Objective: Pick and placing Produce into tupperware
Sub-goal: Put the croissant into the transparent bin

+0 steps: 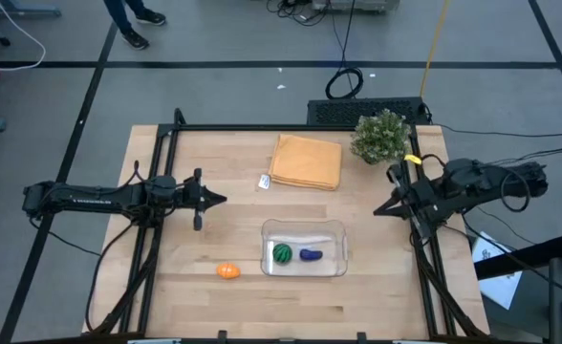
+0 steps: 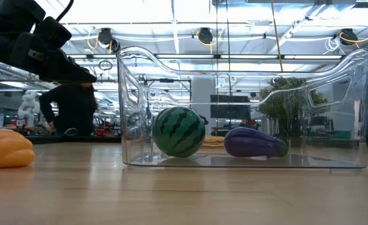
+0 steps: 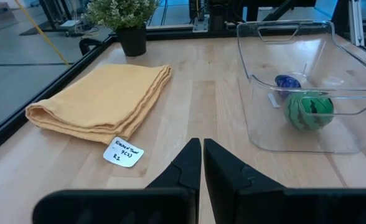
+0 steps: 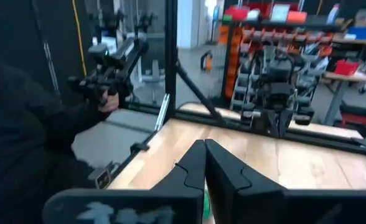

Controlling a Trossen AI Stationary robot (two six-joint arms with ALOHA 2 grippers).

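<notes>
The clear tupperware (image 1: 305,229) stands on the table near its front middle. In it lie the dark-green striped ball (image 1: 282,253) and the purple eggplant piece (image 1: 310,254), both resting on its floor (image 2: 246,161). The orange piece (image 1: 227,270) lies on the table to the tupperware's left. My left gripper (image 1: 222,199) is shut and hangs over the table's left half, pointing right, with nothing in it. My right gripper (image 1: 378,209) is shut and held high at the table's right side, pointing left, also with nothing in it.
A folded orange-tan cloth (image 1: 306,161) lies at the back middle, with a small white label (image 1: 264,182) by its left corner. A potted green plant (image 1: 380,136) stands at the back right. A person (image 2: 71,106) shows in the room beyond the table.
</notes>
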